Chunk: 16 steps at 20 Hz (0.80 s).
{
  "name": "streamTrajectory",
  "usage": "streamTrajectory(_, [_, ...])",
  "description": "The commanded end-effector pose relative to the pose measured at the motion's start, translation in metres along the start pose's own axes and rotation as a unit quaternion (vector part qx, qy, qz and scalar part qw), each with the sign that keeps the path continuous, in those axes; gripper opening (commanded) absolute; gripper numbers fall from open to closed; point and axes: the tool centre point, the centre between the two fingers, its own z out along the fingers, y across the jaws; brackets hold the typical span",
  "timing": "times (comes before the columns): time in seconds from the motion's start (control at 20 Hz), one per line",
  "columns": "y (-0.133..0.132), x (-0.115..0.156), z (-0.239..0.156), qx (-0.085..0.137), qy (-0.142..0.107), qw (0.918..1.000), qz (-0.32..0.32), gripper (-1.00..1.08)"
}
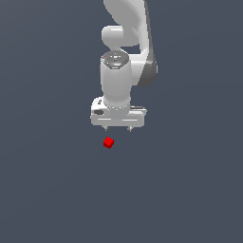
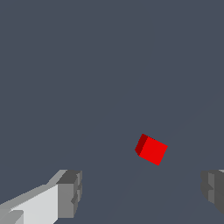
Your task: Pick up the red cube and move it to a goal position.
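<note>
No text, labels, brands, numbers or signs can be read in either view; every surface shown is plain and unmarked.

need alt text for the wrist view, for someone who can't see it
A small red cube lies free on a plain dark grey surface, turned at an angle, ahead of the open gripper and not yet between its fingers. The two grey fingers stand wide apart at the picture's edge, touching nothing. Nothing else shows.
</note>
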Motion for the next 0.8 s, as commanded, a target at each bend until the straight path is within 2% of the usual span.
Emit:
streamTrajectory(0.0, [0.000, 0.000, 0.000, 0.000, 0.000, 1.0000, 0.000, 1.00])
streamTrajectory(0.4, [0.008, -0.002, 0.020, -0.001, -0.003, 0.9996, 0.029, 1.00])
streamTrajectory(0.75, [0.028, -0.009, 0.073, -0.005, -0.010, 0.9944, 0.105, 1.00])
